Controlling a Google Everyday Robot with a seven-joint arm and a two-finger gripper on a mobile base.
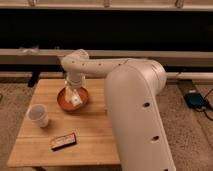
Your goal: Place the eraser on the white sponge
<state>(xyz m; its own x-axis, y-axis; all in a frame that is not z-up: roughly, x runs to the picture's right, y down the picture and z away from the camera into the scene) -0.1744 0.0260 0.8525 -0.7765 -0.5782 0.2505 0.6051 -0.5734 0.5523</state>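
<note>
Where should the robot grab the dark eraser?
Probably across its narrow width, at the middle, coming straight down from above: the eraser lies flat on the table, long sides free. The hand is over the reddish bowl now.

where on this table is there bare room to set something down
Bare wood on the table lies between the bowl and the eraser, in the back left corner behind the cup, and along the front left edge. It is crowded at the bowl, where the hand hangs, and the arm hides the right side.
</note>
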